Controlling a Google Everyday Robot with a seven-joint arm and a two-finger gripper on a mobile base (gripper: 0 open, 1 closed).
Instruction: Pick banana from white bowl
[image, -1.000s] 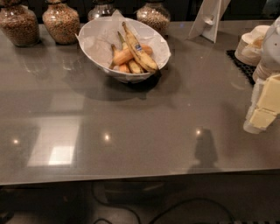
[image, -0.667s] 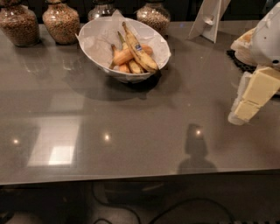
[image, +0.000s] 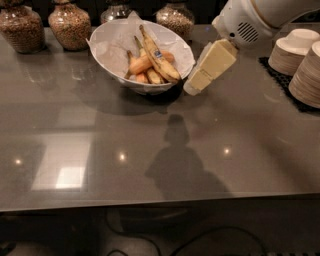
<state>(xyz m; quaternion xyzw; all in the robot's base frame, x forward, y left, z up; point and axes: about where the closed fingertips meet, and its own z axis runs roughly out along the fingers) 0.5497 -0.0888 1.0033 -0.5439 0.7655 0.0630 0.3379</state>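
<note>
The banana (image: 158, 56) is the longest one, yellow with brown speckles and a small blue sticker. It lies on top of shorter orange-tinted bananas (image: 142, 65) in the white bowl (image: 107, 36), a deep paper-lined bowl at the back centre of the grey table. My gripper (image: 194, 86) is cream-coloured and hangs from the white arm (image: 250, 20). It slants down to the left, its tip just right of the bowl's rim and above the table. It holds nothing.
Several glass jars (image: 70, 25) of grains stand along the back edge behind the bowl. Stacks of beige paper bowls (image: 296, 49) sit on a black mat at the right. The table's front edge (image: 160, 202) runs across the bottom.
My gripper has moved left and away from the right edge of the table to just beside the bowl's right rim. The bowl and bananas have not moved.
</note>
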